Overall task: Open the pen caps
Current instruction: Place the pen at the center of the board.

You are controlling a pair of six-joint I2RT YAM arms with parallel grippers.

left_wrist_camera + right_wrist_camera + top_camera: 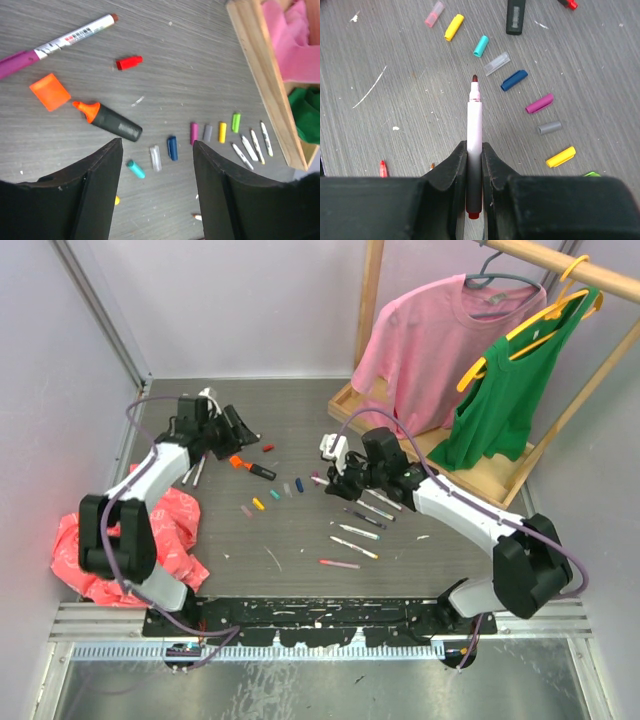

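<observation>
Right gripper [474,150] jaws are clamped on an uncapped pen [475,110], tip forward. Left gripper [157,145] jaws stand apart, empty, above loose pen caps [172,148] scattered on the worktop [200,50]. Expect pens light, stiff, slick; grip mid-barrel, cap by its sides.

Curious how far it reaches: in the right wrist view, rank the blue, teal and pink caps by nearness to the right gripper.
1. Blue cap, just right of the pen.
2. Teal cap, farther ahead.
3. Pink cap, far upper left.
</observation>
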